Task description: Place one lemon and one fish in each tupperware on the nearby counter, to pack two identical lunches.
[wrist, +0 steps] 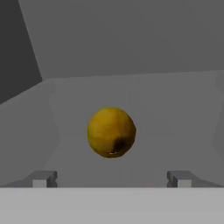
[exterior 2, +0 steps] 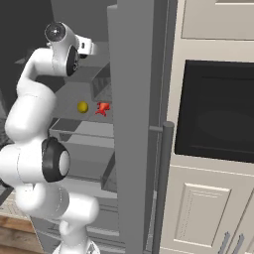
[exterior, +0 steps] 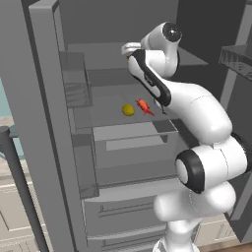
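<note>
A yellow lemon (wrist: pixel 111 132) lies on a grey fridge shelf straight ahead of my gripper (wrist: pixel 111 178), a short way beyond the fingertips (wrist: pixel 43 178), which stand wide apart with nothing between them. In the base views my hand (exterior: pixel 130 49) reaches into an upper shelf of the open fridge. One shelf lower lie another lemon (exterior: pixel 128 110) and, just right of it, a small red-orange fish (exterior: pixel 143 106); the same pair shows from the other side as lemon (exterior 2: pixel 83 106) and fish (exterior 2: pixel 102 108). The tupperware is out of view.
The open fridge door (exterior: pixel 39 123) with its bins stands at the left, the other door (exterior 2: pixel 134 124) close to the right of the arm. A dark wall oven (exterior 2: pixel 218 114) and cream cabinet doors (exterior 2: pixel 198 213) lie further right. Drawers (exterior: pixel 128 211) fill the fridge's lower part.
</note>
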Motion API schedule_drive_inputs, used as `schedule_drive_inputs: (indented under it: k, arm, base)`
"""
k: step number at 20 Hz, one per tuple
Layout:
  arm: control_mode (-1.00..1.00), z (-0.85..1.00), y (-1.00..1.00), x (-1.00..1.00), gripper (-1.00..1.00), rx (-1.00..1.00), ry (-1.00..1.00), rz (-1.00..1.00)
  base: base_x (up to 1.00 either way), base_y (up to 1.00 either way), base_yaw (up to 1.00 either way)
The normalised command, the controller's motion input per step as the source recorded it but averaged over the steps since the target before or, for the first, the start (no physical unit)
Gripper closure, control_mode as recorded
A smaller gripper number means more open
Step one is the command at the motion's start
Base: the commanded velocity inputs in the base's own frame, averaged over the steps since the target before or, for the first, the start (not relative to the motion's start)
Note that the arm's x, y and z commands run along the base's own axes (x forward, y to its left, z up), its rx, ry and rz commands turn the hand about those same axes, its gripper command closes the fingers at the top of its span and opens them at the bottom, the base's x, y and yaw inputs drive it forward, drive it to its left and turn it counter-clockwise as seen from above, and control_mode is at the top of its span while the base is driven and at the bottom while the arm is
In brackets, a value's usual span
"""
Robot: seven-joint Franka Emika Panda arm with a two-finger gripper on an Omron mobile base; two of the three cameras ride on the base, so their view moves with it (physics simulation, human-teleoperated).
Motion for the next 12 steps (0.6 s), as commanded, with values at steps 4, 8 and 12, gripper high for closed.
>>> schedule_drive_inputs:
  k: [4, 8, 12]
  arm:
    - [-1.0, -0.05, 0.04, 0.69, -1.0, 0.0, 0.02, 0.0]
    - [-1.0, -0.08, 0.01, 0.59, -1.0, 0.0, 0.04, 0.0]
    - [-1.0, -0.15, 0.0, 0.42, 1.0, 0.0, 0.07, 0.0]
  base:
    - [0.0, 0.0, 0.0]
    - [0.0, 0.0, 0.0]
    - [0.0, 0.0, 0.0]
